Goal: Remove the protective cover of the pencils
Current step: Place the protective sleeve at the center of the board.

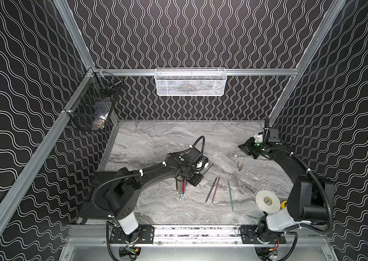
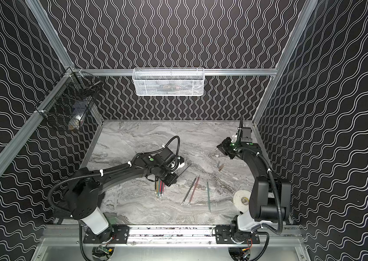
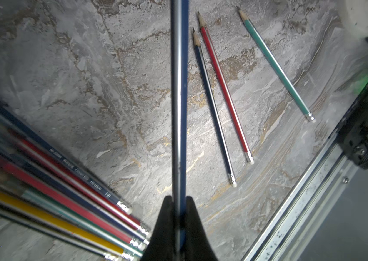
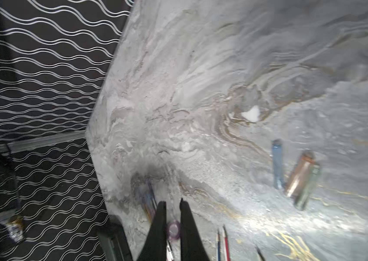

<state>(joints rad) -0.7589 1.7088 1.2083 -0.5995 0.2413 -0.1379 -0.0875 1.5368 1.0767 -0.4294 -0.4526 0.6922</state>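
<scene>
Pinching, left hand (image 3: 179,200) pencil (image 3: 179,90), right hand (image 4: 172,204) cap (image 4: 174,229)

Black walls (image 1: 189,34) with white wavy lines enclosed a grey marbled tabletop (image 1: 156,140). Aluminium rails (image 1: 133,71) framed them. A white mesh basket (image 1: 191,82) hung at 12 o'clock, a black wire basket (image 1: 88,113) at 10 o'clock.

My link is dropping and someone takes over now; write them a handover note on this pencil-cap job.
Left end effector: shut on a dark blue pencil.
Right end effector: shut on a purple cap, away from that pencil.
Done: three bare pencils and three caps lie on the table.
Left: drop the cap, lay the pencil down, then the bundle; its tips are hidden.
</scene>
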